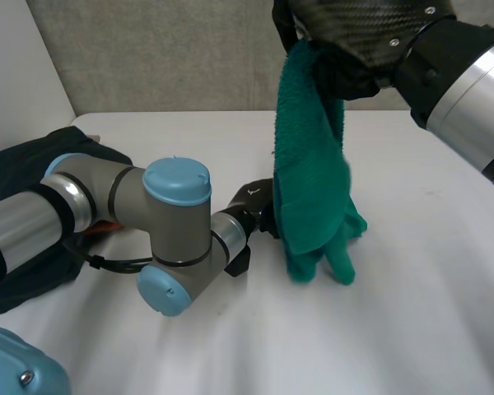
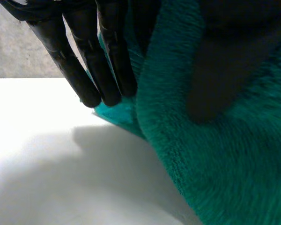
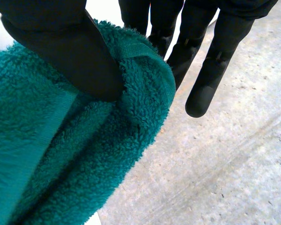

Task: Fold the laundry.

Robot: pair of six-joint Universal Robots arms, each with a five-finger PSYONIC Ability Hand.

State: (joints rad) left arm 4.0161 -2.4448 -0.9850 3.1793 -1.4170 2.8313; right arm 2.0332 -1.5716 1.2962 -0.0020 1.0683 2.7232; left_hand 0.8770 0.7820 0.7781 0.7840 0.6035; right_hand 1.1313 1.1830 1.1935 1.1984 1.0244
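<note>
A green towel (image 1: 313,189) hangs from my right hand (image 1: 362,33), held high over the table's back, and its lower end rests bunched on the white table (image 1: 428,313). In the right wrist view the thumb (image 3: 70,47) pinches the towel's hemmed top edge (image 3: 84,154) against the fingers. My left hand (image 1: 257,206) reaches in low, just behind the towel's lower part. In the left wrist view the towel's lower fold (image 2: 215,159) sits between the fingers (image 2: 84,61) and the thumb, just above the tabletop.
A dark cloth (image 1: 16,164) lies heaped at the table's left edge, partly under my left arm (image 1: 148,230). A grey wall stands behind the table.
</note>
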